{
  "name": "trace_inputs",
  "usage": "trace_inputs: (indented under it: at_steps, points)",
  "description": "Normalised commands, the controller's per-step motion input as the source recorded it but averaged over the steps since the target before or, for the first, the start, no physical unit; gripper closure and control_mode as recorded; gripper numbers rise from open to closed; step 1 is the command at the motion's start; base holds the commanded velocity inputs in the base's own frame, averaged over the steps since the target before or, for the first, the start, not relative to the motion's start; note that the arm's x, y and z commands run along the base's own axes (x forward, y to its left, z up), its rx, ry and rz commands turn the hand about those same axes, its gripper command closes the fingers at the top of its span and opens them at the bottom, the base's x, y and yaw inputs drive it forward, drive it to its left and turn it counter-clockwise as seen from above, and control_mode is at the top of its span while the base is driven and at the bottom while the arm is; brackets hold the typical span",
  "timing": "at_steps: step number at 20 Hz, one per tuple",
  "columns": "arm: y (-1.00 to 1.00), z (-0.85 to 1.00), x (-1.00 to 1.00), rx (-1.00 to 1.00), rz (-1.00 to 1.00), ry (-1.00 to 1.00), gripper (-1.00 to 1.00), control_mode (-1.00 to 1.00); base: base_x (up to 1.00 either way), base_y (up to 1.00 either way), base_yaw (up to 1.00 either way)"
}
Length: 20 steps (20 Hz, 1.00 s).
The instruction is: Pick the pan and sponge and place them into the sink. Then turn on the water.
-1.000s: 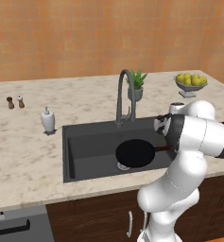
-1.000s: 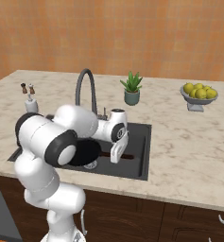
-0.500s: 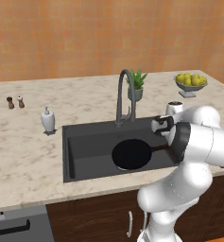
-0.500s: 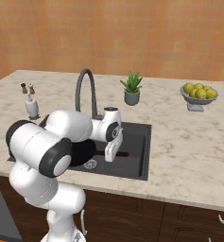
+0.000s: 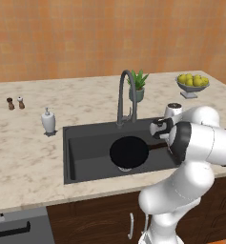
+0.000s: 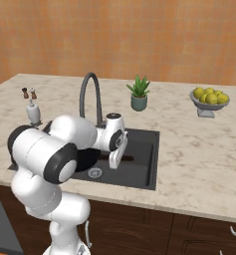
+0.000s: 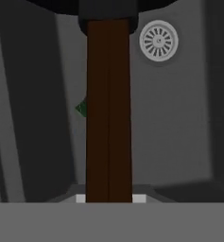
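The black pan (image 5: 128,152) hangs low inside the dark grey sink (image 5: 86,155), over its silver drain (image 7: 158,40). My gripper (image 6: 115,160) is shut on the pan's brown handle (image 7: 108,108), which runs straight up the hand view between my fingers. A green corner of the sponge (image 7: 81,108) peeks out from behind the handle, down on the sink (image 7: 179,118) floor. The grey gooseneck faucet (image 5: 122,95) stands at the sink's back rim, also in the right base view as the faucet (image 6: 89,94); no water runs.
A white soap dispenser (image 5: 48,120) stands left of the sink. A potted plant (image 5: 138,86) is behind the faucet, a fruit bowl (image 5: 192,83) at the far right, and small shakers (image 5: 15,102) at the far left.
The arm has swung a little, carrying the pan slightly left across the sink. The gripper has stayed shut on the handle.
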Motion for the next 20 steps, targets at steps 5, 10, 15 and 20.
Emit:
trace_inputs:
  at_steps: [5,10,15,20]
  points:
    - [0.1,0.0,0.27,-0.03,0.0,-0.15,1.0,-1.0,0.0,0.0,0.0]
    - [0.01,-0.12,0.03,-0.03,0.0,-0.1,1.0,-1.0,0.0,0.0,0.0]
    - [0.01,-0.11,0.0,-0.01,0.0,-0.1,1.0,-1.0,0.0,0.0,0.0]
    - [0.2,-0.23,0.0,0.0,0.0,-0.07,1.0,-1.0,0.0,0.0,0.0]
